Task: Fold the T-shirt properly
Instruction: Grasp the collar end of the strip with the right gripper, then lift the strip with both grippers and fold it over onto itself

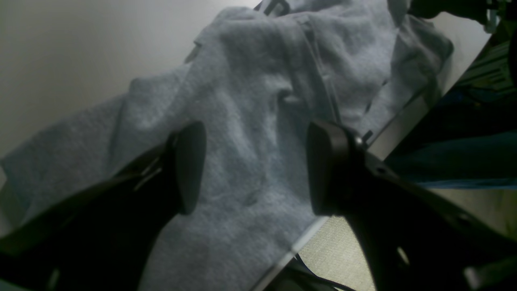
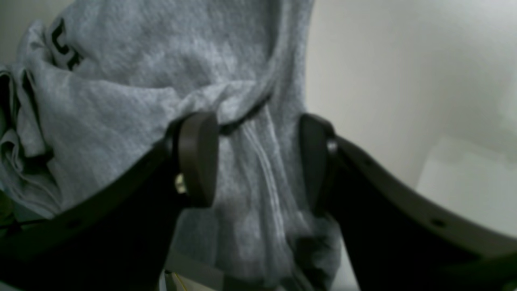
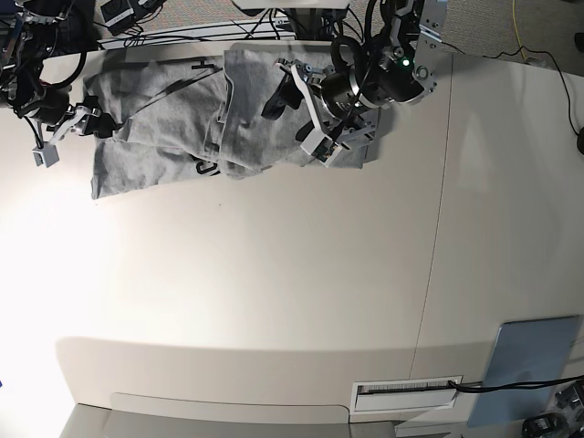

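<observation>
The heather-grey T-shirt (image 3: 173, 137) lies crumpled along the far edge of the white table (image 3: 274, 292), with black lettering (image 3: 203, 167) showing on a turned-over fold. My left gripper (image 3: 292, 105) hovers over the shirt's right half. In the left wrist view it (image 1: 256, 169) is open, with plain grey cloth (image 1: 250, 101) beneath the jaws. My right gripper (image 3: 71, 128) is at the shirt's left end. In the right wrist view it (image 2: 256, 161) is open, its jaws straddling a bunched ridge of cloth (image 2: 262, 169), with lettering (image 2: 62, 44) at upper left.
The shirt reaches the table's far edge (image 1: 307, 234), with carpet (image 1: 339, 250) and cables (image 3: 173, 32) beyond it. A grey-blue pad (image 3: 534, 365) and a slotted plate (image 3: 406, 391) sit at the near right corner.
</observation>
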You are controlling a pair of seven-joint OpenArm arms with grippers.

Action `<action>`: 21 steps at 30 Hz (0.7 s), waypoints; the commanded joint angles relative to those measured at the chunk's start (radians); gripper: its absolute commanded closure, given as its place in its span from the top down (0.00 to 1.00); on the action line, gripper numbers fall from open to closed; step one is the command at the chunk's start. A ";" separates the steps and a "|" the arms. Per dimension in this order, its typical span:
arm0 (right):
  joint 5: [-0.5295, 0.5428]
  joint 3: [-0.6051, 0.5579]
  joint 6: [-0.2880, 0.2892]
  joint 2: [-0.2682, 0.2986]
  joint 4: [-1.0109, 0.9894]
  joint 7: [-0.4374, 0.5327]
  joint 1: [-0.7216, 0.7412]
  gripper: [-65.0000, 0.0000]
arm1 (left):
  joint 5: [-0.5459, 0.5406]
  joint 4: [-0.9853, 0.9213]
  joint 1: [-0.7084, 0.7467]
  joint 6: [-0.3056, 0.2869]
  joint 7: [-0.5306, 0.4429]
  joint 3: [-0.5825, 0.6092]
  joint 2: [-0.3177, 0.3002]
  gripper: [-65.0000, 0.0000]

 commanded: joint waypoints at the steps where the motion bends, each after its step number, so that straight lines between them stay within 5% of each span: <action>1: -0.009 0.003 -0.004 0.019 0.004 -0.023 0.001 0.50 | -0.012 0.017 -0.002 -0.005 -0.018 0.001 0.005 0.61; 7: 0.095 0.011 0.006 0.066 0.005 -0.016 0.010 0.50 | 0.011 0.017 -0.002 -0.005 -0.018 0.001 0.005 0.61; 21: 0.039 0.033 0.009 0.063 -0.038 0.007 0.076 0.50 | 0.016 0.017 -0.002 -0.005 -0.018 0.001 0.005 0.55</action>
